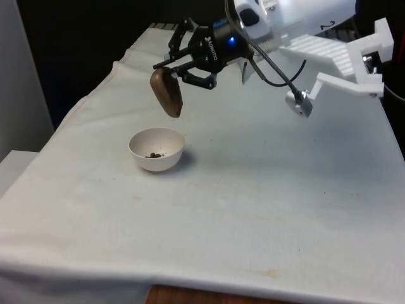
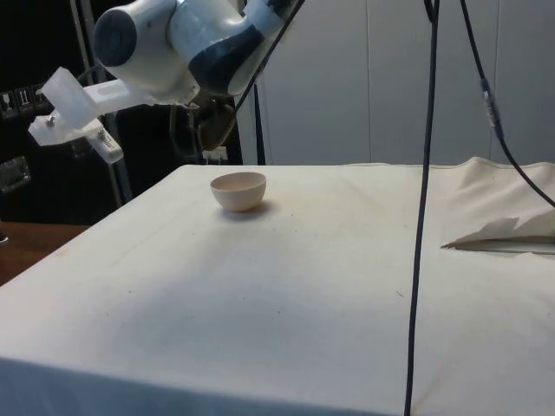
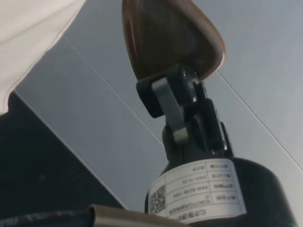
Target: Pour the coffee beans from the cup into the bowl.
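one brown cup (image 1: 167,92), one white bowl (image 1: 156,149), a few beans (image 1: 154,154)

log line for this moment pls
phase: pouring | hand: shut on brown cup, tipped above white bowl | bowl: on white cloth, a few coffee beans inside

A: Where does the bowl (image 1: 156,149) sit?
B: On the table (image 1: 266,190), toward the front view's left, with the coffee beans (image 1: 154,154) inside it.
A: And the cup (image 1: 166,93)?
B: In the air, tilted, above the bowl, held in the gripper (image 1: 183,71) just to the front view's right of it.
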Available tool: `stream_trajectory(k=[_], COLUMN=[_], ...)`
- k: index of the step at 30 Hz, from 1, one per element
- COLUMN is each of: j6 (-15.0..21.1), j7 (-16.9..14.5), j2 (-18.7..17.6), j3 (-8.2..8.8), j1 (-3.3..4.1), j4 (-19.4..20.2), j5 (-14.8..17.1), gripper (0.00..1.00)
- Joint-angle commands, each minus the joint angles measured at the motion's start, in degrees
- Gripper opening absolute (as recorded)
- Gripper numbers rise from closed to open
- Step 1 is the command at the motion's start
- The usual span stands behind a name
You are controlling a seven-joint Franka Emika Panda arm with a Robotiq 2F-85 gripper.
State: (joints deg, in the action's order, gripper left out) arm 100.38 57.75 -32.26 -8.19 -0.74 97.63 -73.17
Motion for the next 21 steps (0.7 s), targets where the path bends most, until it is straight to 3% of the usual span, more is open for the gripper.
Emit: stream_trajectory(k=[1,4,5,6,12,13,14,21], j6=[1.32,2.29,1.20,2.52,4.53,3.50,4.76,6.88], j7=[-0.86,-1.49,-0.92,-1.60,-2.52,-1.95,-2.64,-3.67], j2=[0.46,0.63,0.23,0.63,0.74,0.40,0.80,0.86], j3=[-0.34,-0.34,0.00,-0.34,-0.34,0.06,-0.29,-0.06], j1=[-0.52,-0.63,-0.11,-0.69,-0.97,-0.46,-1.03,-1.15], j4=[0.34,0.34,0.00,0.34,0.29,0.00,0.29,0.40], j5=[0.74,1.66,1.15,1.83,3.21,2.69,3.44,4.87], gripper=[0.00,0.00,0.00,0.00,0.00,0.00,0.00,0.00])
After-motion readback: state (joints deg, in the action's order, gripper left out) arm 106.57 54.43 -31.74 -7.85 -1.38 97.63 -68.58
